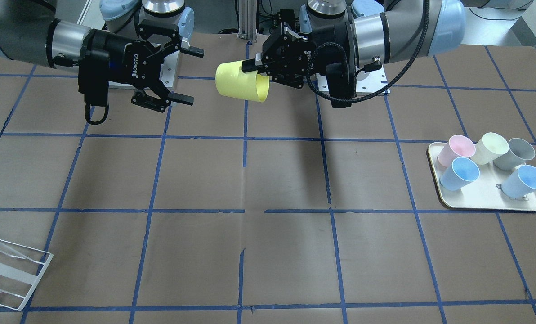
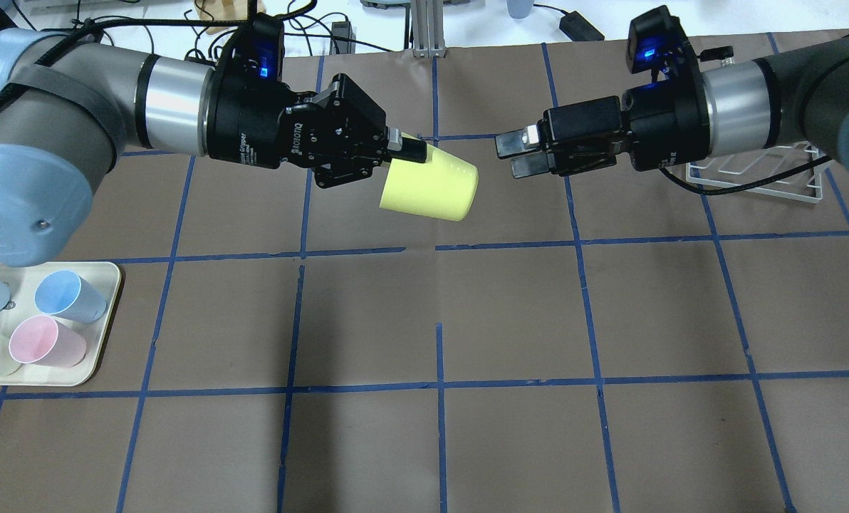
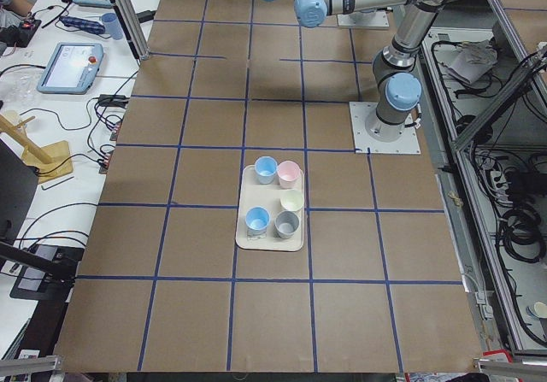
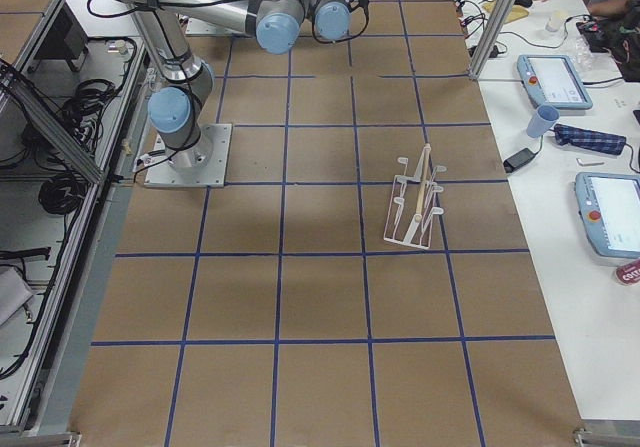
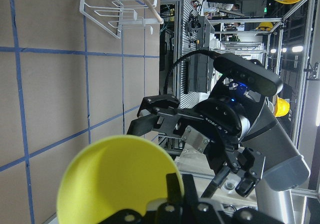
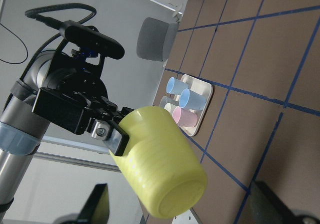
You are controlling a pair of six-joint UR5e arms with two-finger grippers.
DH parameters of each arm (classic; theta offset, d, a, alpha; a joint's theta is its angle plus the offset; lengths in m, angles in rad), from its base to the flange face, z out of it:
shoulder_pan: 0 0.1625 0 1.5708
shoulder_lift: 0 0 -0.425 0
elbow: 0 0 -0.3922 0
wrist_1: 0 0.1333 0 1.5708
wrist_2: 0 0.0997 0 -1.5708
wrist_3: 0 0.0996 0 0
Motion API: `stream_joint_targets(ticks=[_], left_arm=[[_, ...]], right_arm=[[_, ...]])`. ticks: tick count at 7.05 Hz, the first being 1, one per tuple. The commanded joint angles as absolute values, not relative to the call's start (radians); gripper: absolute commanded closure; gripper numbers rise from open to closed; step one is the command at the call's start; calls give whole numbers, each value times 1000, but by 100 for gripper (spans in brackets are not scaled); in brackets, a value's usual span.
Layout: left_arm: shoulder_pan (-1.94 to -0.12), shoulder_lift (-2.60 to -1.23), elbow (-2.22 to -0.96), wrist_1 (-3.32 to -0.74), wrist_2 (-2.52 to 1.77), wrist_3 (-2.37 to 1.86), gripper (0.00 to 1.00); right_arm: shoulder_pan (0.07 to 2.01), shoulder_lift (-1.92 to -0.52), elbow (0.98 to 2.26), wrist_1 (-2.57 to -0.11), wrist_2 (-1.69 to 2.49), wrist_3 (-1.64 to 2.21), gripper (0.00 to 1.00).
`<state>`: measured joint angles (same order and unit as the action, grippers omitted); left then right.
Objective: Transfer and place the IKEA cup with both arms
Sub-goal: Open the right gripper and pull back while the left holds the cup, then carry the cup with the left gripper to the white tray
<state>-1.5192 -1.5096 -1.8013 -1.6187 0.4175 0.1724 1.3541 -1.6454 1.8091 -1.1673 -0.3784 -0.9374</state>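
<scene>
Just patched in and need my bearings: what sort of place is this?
Probably a robotics lab test cell: a table taped into a blue grid, the left arm and right arm mounted on it, and teach pendants on a side bench.

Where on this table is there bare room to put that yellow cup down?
The wide middle of the brown table is bare, from the cup tray across to the white wire rack. The tray is crowded with five cups. The yellow cup hangs above the table between the two arms.
</scene>
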Motion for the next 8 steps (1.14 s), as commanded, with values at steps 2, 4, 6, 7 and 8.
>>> stream_joint_targets(ticks=[2, 4, 6, 7, 8], left_arm=[[-1436, -1512, -1786, -1528, 888, 130, 100], [-1385, -1535, -1786, -1351, 1213, 161, 100], [-1243, -1542, -1789, -1341, 1357, 492, 100], [-1123, -1546, -1790, -1353, 1359, 659, 100], [-1039, -1561, -1795, -1339, 1377, 795, 100]], right_arm=[[1316, -1646, 1781, -1184, -533, -715, 0], [1318, -1663, 1776, -1328, -810, -414, 0], [1341, -1703, 1758, -1338, -990, -185, 0], [1376, -1709, 1734, -1338, -1108, -110, 0], [1438, -1706, 1689, -1348, -1261, -35, 0]])
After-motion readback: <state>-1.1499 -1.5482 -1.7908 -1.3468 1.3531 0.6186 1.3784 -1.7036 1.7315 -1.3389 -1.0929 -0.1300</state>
